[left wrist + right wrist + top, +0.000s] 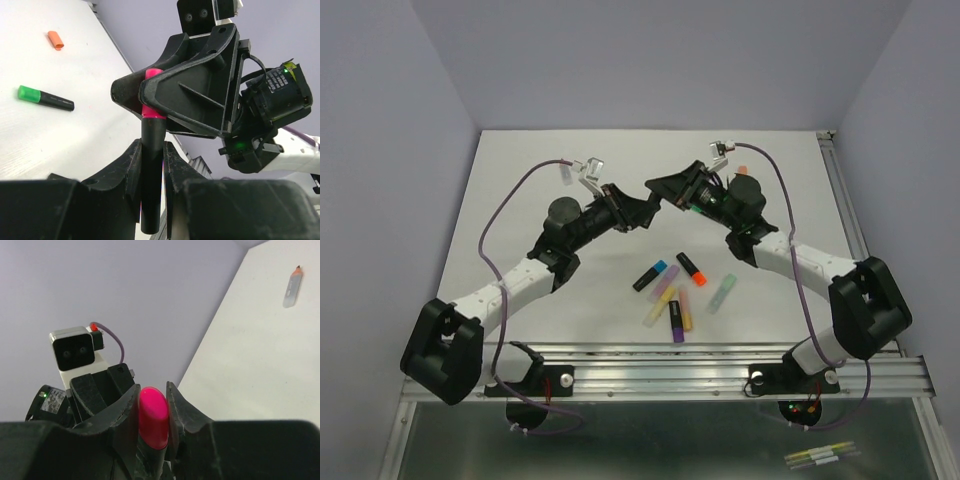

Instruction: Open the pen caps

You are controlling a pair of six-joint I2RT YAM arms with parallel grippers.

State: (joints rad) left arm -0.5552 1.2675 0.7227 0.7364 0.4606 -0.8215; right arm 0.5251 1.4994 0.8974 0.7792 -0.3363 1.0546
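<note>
Braced for uncapping mid-air
Pinching black barrel (151,135) with left gripper (151,160), pink cap (152,419) with right gripper (151,402), to pull straight apart.

Left claw (151,152) and right claw (151,402) meet midair, clamped.

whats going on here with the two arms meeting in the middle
Both arms are working on one pink highlighter held above the table. The left gripper clamps its black barrel, and the right gripper is closed on the pink cap, which does not look pulled off yet. A loose orange cap and a green-capped highlighter lie on the table, and a cluster of more highlighters lies nearer the bases.
</note>
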